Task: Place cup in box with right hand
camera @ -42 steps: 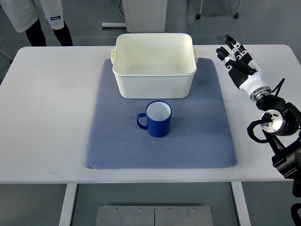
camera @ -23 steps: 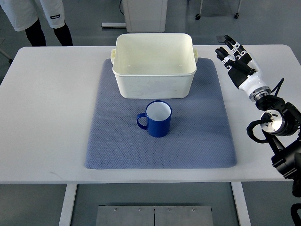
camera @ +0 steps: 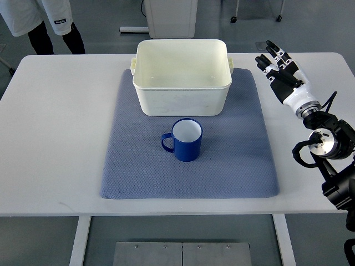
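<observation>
A blue mug with a white inside stands upright on the blue-grey mat, its handle pointing left. Just behind it sits the cream plastic box, open at the top and holding nothing. My right hand hovers over the white table to the right of the box, well away from the mug, fingers stretched out flat and holding nothing. The left arm does not show.
The white table carries the mat in its middle. A person in white shorts stands beyond the far left corner. A white cabinet base stands behind the table.
</observation>
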